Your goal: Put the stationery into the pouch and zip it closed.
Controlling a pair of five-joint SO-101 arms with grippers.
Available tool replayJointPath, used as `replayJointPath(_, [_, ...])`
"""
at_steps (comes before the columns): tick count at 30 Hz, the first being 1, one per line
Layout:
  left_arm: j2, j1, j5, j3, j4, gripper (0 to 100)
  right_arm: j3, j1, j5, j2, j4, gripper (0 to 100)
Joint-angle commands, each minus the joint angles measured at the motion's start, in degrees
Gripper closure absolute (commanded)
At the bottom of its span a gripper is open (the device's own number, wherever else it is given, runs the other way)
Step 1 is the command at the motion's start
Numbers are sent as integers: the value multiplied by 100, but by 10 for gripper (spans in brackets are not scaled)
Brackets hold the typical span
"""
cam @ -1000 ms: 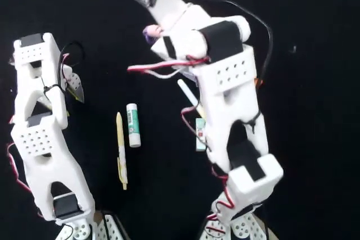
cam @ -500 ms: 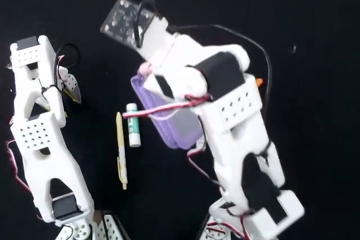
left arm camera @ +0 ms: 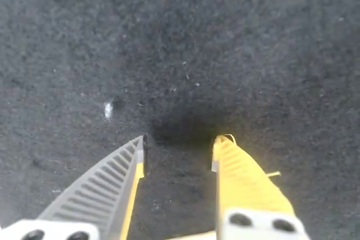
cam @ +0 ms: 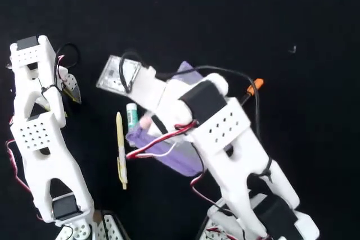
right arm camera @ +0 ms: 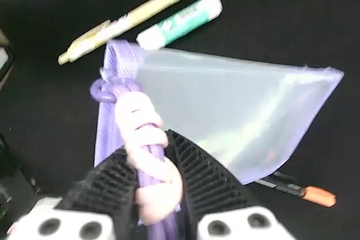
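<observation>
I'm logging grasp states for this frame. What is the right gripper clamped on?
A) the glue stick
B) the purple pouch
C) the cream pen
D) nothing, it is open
B: in the right wrist view the right gripper is shut on one end of the purple pouch, while the glue stick and the cream pen lie loose on the table beyond it.

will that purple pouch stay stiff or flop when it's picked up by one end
Probably floppy: the pouch drapes slanted from one corner pinched in the right gripper. Likely light, since its wall looks thin and translucent. It may fold or swing when set down.
</observation>
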Motion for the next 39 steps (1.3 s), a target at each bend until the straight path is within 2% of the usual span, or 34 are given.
replayJointPath(1, [35,-110,-334,-233,-18,789,919,70,70,-435,-571,988])
replayJointPath(7, [35,-84,-396,-224,-18,790,2721,114,352,-1244,-1565,988])
replayJointPath(11, [35,-75,-396,-224,-18,790,3389,756,404,-1613,-2180,988])
replayJointPath(15, [35,-75,-396,-224,-18,790,3705,1477,905,-1657,-2743,988])
replayJointPath(18, [35,-75,-404,-224,-18,790,3793,1767,905,-1657,-3191,988])
replayJointPath(23, [35,-57,-413,-224,-26,788,3916,1793,862,-1684,-3508,988])
replayJointPath(26, [35,-22,-422,-233,-26,787,4198,1829,457,-1648,-4229,988])
replayJointPath(29, [35,119,-431,-224,-18,787,4690,1829,360,-1684,-4949,988])
replayJointPath(36, [35,400,-1257,-242,-18,787,5393,1837,334,-1692,-5653,988])
replayJointPath(39, [-9,567,-1609,-233,-18,789,5569,2057,334,-1692,-5793,988])
